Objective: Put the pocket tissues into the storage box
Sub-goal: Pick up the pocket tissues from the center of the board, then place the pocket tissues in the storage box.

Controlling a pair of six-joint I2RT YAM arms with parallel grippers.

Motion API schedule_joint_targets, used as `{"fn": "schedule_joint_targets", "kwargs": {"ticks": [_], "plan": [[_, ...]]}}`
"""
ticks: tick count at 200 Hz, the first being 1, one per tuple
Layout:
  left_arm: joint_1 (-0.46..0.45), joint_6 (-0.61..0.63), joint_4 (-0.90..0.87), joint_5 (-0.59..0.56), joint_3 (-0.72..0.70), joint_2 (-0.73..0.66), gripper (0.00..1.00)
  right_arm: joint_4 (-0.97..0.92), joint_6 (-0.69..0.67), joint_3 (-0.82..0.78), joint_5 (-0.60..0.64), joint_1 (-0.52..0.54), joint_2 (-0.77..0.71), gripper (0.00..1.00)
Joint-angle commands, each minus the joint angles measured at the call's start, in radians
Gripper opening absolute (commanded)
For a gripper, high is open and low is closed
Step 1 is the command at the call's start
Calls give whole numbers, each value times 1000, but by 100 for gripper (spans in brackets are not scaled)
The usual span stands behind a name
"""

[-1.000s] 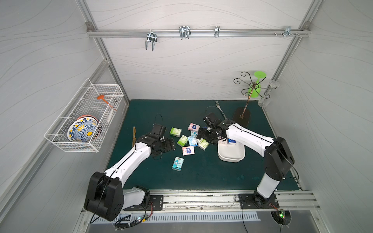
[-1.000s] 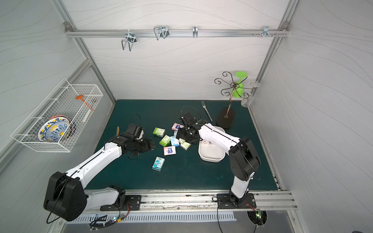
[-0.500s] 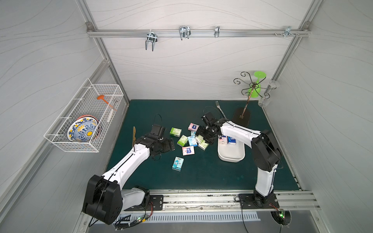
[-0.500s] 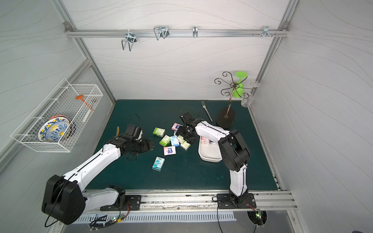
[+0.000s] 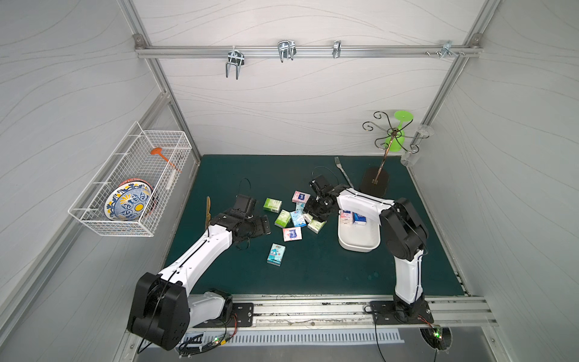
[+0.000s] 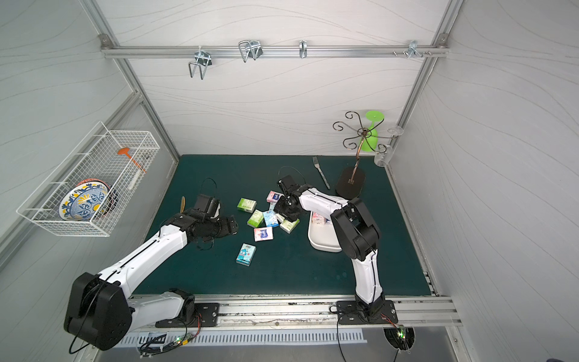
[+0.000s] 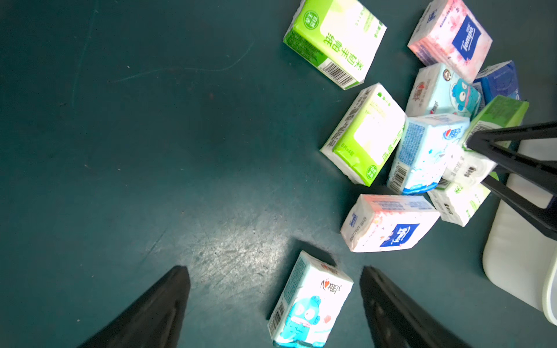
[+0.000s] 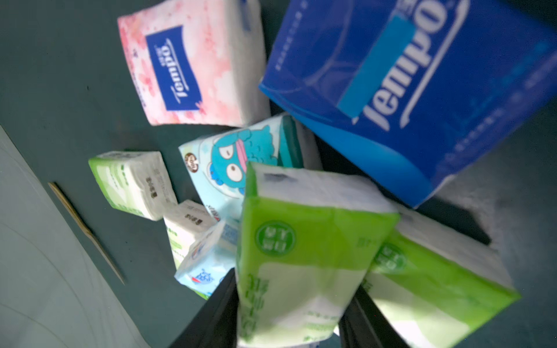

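Note:
Several pocket tissues lie loose on the green mat, among them a green one, a pink one and a light blue one. The white storage box stands to their right, with a pink packet and a dark blue packet at its far end. My right gripper is down in the pile. In the right wrist view its jaws press on both sides of a green packet. My left gripper is open left of the pile, and the light blue packet lies beyond its fingers, untouched.
A fork and a glass stand's dark base sit behind the box. A thin wooden stick lies by the left arm. A wire basket holding a painted plate hangs on the left wall.
My right gripper has closed from wide open onto the green packet in the pile, and its elbow has folded in over the box. The left arm has barely moved.

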Motion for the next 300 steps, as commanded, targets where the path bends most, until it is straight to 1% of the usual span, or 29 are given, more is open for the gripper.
{"fn": "schedule_joint_targets", "kwargs": {"ticks": [1,24,47,69,86,103,125,136,169,191,217,234,247,283,300], "plan": [[-3,0,29,-18,-4,-1,93,-4,-25,11,13,-4,21,41],[-2,0,30,-19,-4,-1,93,-11,-52,17,16,-9,3,37],[-3,-1,32,-19,-6,3,93,-29,-98,36,21,-10,-36,37],[-3,0,28,-17,-4,6,93,-71,-172,75,-9,-10,-74,37],[-3,8,23,-12,-1,9,93,-134,-268,105,-36,-9,-109,38],[-3,21,16,3,5,10,93,-223,-404,131,-48,-10,-149,39],[-3,31,9,30,12,20,93,-377,-579,139,-22,-19,-215,40],[-4,31,7,51,15,29,93,-432,-636,126,2,-29,-251,40],[-4,28,-4,142,55,78,92,-548,-749,26,45,-104,-382,40],[-5,24,-14,171,85,104,92,-590,-784,-46,98,-179,-464,40],[-6,15,-8,191,104,119,92,-588,-799,-127,103,-281,-519,41],[-7,11,-11,204,112,126,92,-578,-812,-157,120,-319,-518,41],[-10,9,-14,206,111,124,92,-571,-825,-166,157,-336,-501,42],[-12,11,-22,200,96,105,92,-569,-875,-139,293,-347,-394,42],[-11,16,-26,195,91,98,92,-554,-900,-115,316,-351,-340,42]]}}
